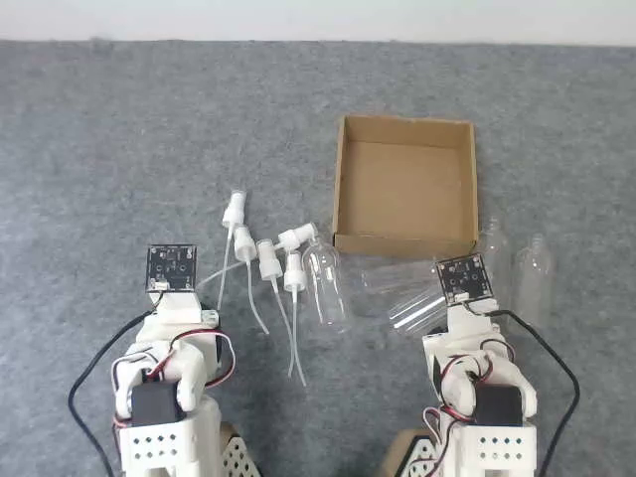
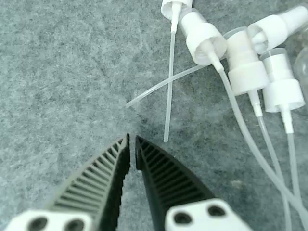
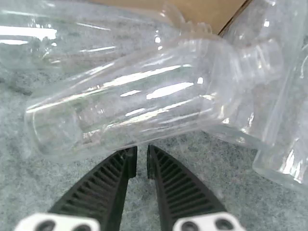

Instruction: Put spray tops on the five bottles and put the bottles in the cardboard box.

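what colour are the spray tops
The spray tops are white, best seen in the left wrist view.

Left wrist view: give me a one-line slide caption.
Left gripper, shut and empty, near a cluster of white spray tops on the grey mat.

Your table [image 1: 89,149] lies under a grey, speckled, felt-like covering [image 2: 62,67] that reaches both sides of the high view, its nap matted and flecked with lighter fibres. Along the far side you see a pale, plain strip [image 1: 318,18]; whether it is wall or bare surface cannot be told. Light falls soft and even, throwing only faint shadows across the grey.
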